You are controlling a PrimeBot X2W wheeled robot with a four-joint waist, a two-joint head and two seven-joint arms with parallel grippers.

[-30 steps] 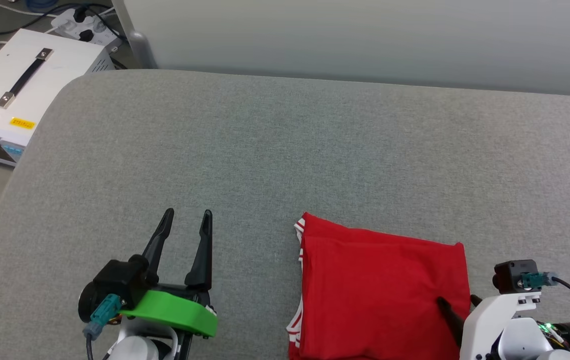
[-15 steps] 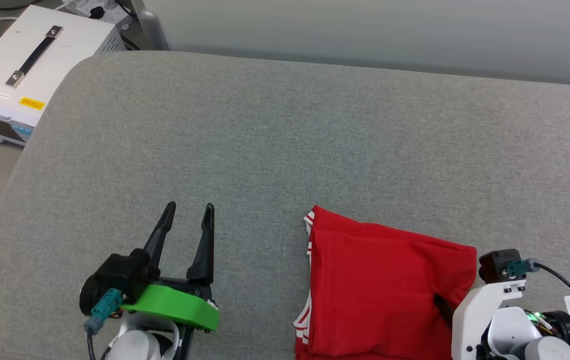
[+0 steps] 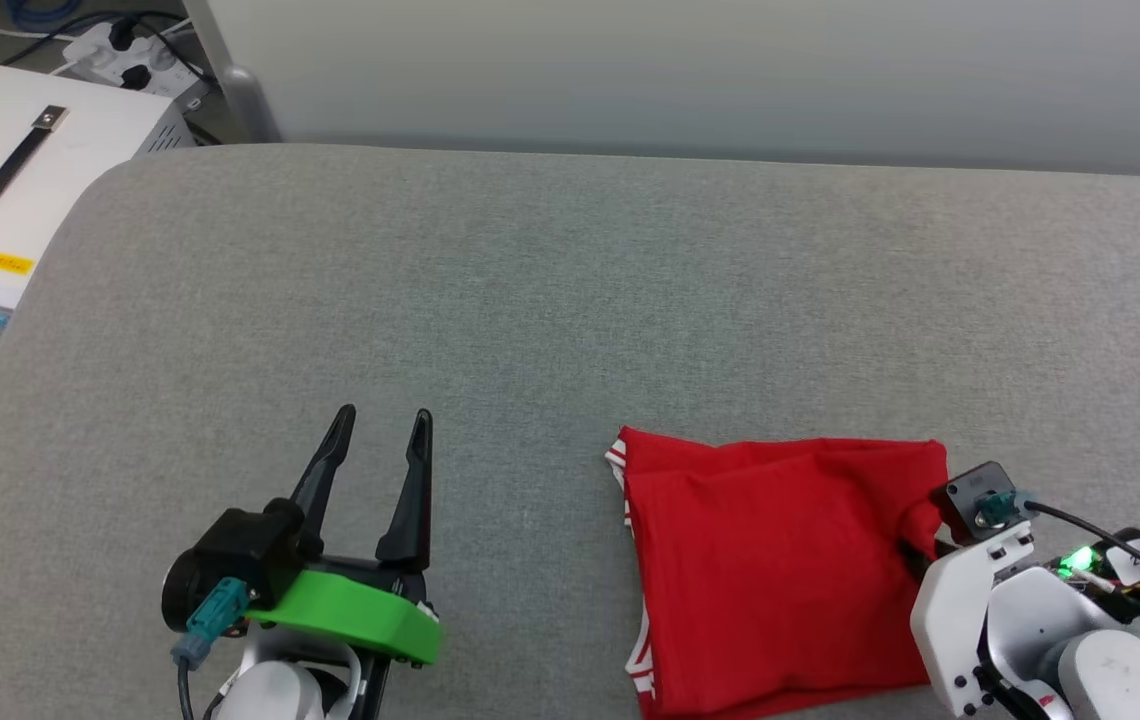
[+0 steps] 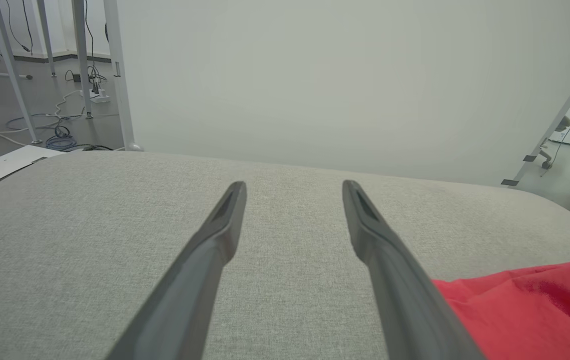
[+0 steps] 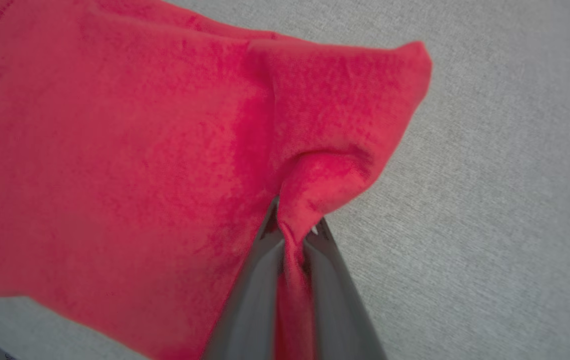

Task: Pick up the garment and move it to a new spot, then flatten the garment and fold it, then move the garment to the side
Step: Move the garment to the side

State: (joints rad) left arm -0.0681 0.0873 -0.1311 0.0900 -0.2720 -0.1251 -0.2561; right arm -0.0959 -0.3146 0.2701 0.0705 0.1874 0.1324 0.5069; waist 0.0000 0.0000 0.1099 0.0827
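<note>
Much grey cushion (image 3: 530, 300) lies left of the garment's (image 3: 770, 560) striped edge.

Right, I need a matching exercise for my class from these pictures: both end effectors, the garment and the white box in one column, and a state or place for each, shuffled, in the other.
Column one
1. left end effector
2. right end effector
3. garment
4. white box

Column two
A. folded, on the grey cushion
B. open, holding nothing
C. off the cushion, far left
D. shut on red cloth

Pairs: 1-B, 2-D, 3-A, 4-C
</note>
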